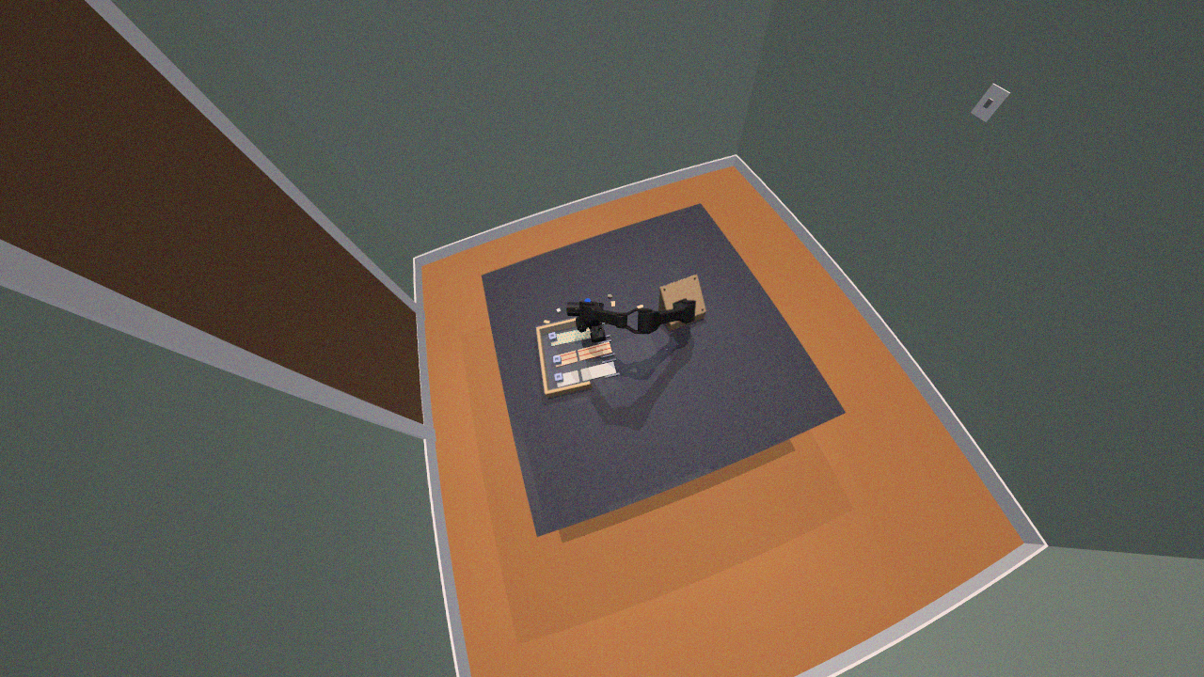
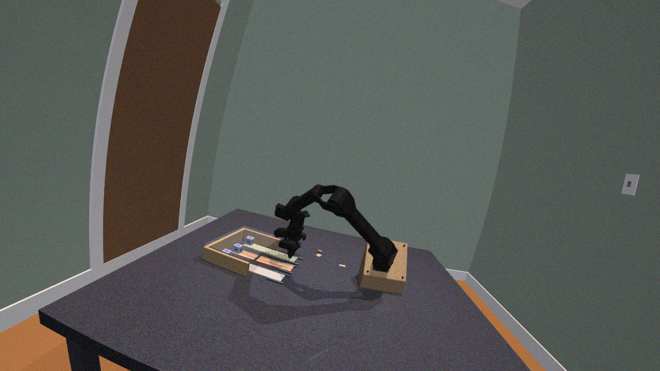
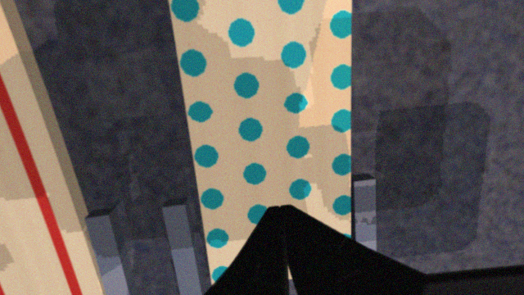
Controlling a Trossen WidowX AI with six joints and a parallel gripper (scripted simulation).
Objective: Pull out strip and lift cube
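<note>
My gripper (image 1: pixel 598 338) (image 2: pixel 290 255) (image 3: pixel 280 217) is shut and empty, low over the near part of the teal-dotted strip (image 1: pixel 570 338) (image 2: pixel 263 250) (image 3: pixel 250 104). I cannot tell whether the fingertips touch it. No gap shows in the visible part of this strip; the arm hides some of it. The red-striped strip (image 1: pixel 594 350) (image 2: pixel 275 263) (image 3: pixel 24 225) and the plain pale strip (image 1: pixel 599 370) (image 2: pixel 267 272) each show a cross gap. Pale blue cubes stand at the far ends of the dotted (image 1: pixel 552 336) (image 2: pixel 249 240), striped (image 1: pixel 556 359) (image 2: pixel 237 247) and plain (image 1: pixel 558 377) (image 2: pixel 227 251) strips. Their labels are too small to read.
A low wooden tray wall (image 1: pixel 541 362) (image 2: pixel 226 262) surrounds the cubes and is open toward the arm's base. Grey guide rails (image 3: pixel 180 238) (image 3: pixel 365 205) flank the strips. Small chips (image 1: pixel 612 304) (image 2: pixel 342 265) lie near the arm. The arm stands on a wooden block (image 1: pixel 680 290) (image 2: pixel 382 283).
</note>
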